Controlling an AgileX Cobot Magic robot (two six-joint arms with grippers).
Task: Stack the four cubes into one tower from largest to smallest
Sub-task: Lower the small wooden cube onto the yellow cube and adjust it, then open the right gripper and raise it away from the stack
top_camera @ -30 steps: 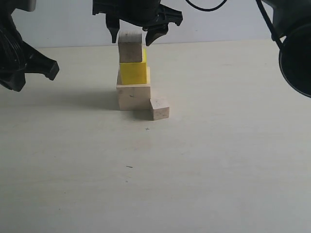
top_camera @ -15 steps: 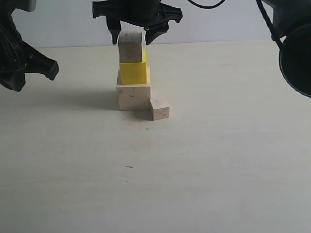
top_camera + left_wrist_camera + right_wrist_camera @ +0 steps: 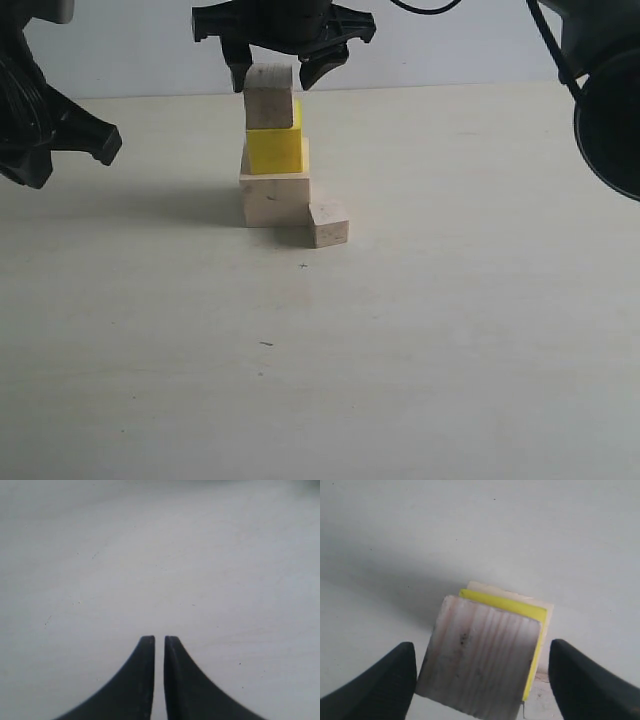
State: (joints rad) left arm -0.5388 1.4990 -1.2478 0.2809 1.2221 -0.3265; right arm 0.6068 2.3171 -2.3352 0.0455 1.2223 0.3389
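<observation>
Three of the four cubes are already sitting in a column toward the back of the worktop [image 3: 450, 330]: the large pale wood cube [image 3: 275, 199] is resting on the surface, the yellow cube [image 3: 274, 150] is sitting on top of it, and the medium-small pale wood cube [image 3: 269, 97] is sitting on the yellow one. From the right wrist view the medium-small cube [image 3: 480, 660] isn't lining up perfectly, with a strip of yellow [image 3: 505, 605] peeking out along one side.

The smallest pale wood cube [image 3: 328, 223] is lying on the worktop just beside the big cube's front right corner. Can't tell if they're actually touching.

The right jaws are hanging over the tower, spread wide, one finger on each side of the top cube with a clear gap both sides, so they're gripping nothing.

The left jaws are parked off at the left edge, pressed nearly together with only a thin slit between them, holding nothing, and looking down at bare worktop [image 3: 160, 555]
</observation>
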